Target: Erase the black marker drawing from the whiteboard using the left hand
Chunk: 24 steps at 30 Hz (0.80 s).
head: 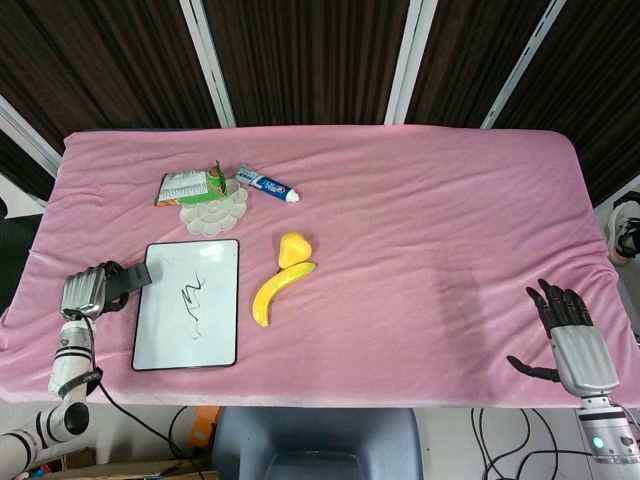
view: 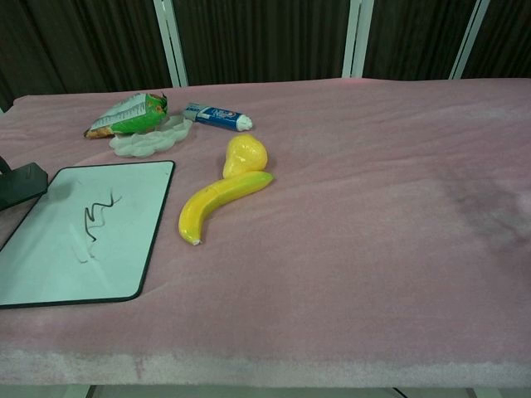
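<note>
The whiteboard lies flat at the front left of the pink table, with a black marker scribble near its middle. My left hand is just off the board's left edge and grips a black eraser, whose end reaches the board's upper left corner. In the chest view the eraser shows at the left border, tilted beside the whiteboard and apart from the scribble. My right hand is at the front right table edge, fingers spread, holding nothing.
A yellow banana and a yellow pear lie right of the board. Behind it sit a white palette dish, a green snack bag and a toothpaste tube.
</note>
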Tool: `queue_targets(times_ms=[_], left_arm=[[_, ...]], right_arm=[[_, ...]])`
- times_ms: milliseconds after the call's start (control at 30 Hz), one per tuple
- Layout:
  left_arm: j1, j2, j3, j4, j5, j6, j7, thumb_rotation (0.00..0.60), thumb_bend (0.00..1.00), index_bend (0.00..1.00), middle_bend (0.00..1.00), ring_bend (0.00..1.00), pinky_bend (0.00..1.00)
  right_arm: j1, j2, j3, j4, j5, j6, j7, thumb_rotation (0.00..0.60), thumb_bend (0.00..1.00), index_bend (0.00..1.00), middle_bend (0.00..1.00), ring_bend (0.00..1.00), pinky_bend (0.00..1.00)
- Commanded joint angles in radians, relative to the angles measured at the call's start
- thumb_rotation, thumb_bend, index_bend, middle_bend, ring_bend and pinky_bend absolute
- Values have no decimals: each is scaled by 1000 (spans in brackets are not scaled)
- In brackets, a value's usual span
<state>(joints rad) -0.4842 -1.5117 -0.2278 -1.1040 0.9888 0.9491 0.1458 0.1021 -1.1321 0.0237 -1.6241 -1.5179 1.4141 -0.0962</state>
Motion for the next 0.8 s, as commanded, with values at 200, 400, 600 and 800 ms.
queue_targets(times_ms=[200, 400, 600, 800], left_arm=[[78, 79, 110, -325, 138, 182, 155, 600, 683, 669, 749, 590, 542], [88, 111, 159, -483, 92, 190, 319, 600, 692, 669, 755, 596, 543], [87, 103, 179, -556, 73, 214, 408, 600, 693, 669, 757, 597, 543], [67, 76, 172, -577, 38, 221, 477, 600, 694, 669, 759, 601, 545]], right_arm=[[1, -2, -3, -2, -1, -4, -5, 600, 271, 0, 0, 0, 0], [0, 2, -5, -4, -5, -2, 4, 600, 271, 0, 0, 0, 0], [-2, 6, -10, -5, -18, 5, 12, 600, 271, 0, 0, 0, 0], [-3, 8, -9, -4, -18, 8, 18, 600, 271, 0, 0, 0, 0]])
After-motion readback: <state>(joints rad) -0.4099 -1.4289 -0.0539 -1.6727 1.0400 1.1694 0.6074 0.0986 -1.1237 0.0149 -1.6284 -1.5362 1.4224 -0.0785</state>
